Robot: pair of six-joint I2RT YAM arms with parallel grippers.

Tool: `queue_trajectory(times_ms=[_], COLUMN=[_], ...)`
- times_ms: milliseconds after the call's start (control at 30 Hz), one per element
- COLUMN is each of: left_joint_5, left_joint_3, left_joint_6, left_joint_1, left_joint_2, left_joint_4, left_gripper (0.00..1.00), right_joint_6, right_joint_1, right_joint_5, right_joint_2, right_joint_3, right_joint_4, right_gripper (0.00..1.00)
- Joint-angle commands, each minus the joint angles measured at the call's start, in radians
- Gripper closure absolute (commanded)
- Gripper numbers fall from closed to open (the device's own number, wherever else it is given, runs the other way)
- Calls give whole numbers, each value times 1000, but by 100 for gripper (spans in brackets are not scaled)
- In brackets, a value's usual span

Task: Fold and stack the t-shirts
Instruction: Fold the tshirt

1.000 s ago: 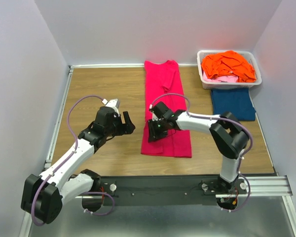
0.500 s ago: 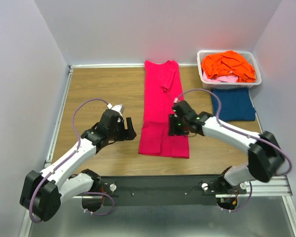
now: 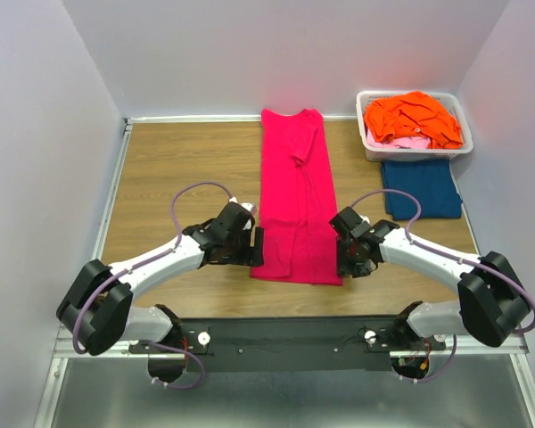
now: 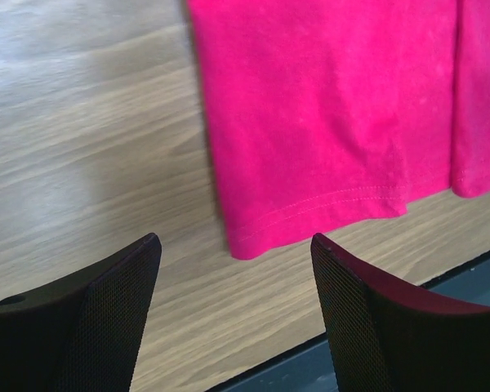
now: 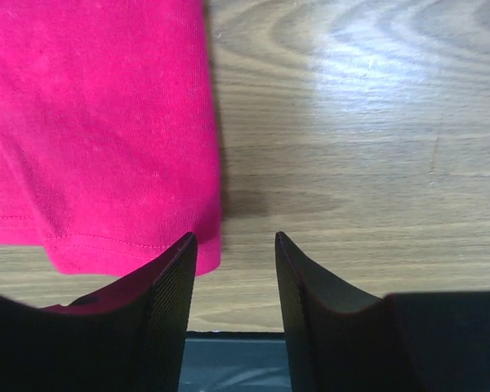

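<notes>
At table's (image 3: 178,169) middle, far edge to near edge: magenta-pink t-shirt (image 3: 294,201) flat, folded into long strip. Left gripper (image 4: 237,245) spread wide, empty, at hem's left corner. Right gripper (image 5: 235,241) parted, empty, one finger (image 5: 167,286) at hem's right corner. Far-right corner: white basket (image 3: 367,143) holding orange t-shirt (image 3: 415,118), pale pink t-shirt (image 3: 412,141); folded dark blue t-shirt (image 3: 421,187) just beside it.

Pale pink shirt (image 3: 412,142) mostly buried under orange shirts (image 3: 413,116).

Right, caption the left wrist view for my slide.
Open left gripper framing the magenta t-shirt's near hem corner on the wooden table.
</notes>
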State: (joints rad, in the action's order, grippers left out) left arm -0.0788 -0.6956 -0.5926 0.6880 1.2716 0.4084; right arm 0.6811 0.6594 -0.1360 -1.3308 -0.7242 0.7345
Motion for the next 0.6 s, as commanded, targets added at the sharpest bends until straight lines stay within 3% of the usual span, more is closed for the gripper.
queue_trajectory(times_ms=[0, 567], left_joint_5=[37, 59], left_joint_3=[-51, -74], left_joint_6=[-7, -13], left_joint_1=[41, 76], left_joint_2=[34, 66], left_joint_4=[26, 40], left_gripper=[19, 20], right_joint_6=[43, 69], right_joint_1=[-4, -4], right_joint_5=[36, 55], right_joint_2=[7, 29], right_joint_3=[31, 28], right_joint_4=[3, -37], right_gripper=[50, 52])
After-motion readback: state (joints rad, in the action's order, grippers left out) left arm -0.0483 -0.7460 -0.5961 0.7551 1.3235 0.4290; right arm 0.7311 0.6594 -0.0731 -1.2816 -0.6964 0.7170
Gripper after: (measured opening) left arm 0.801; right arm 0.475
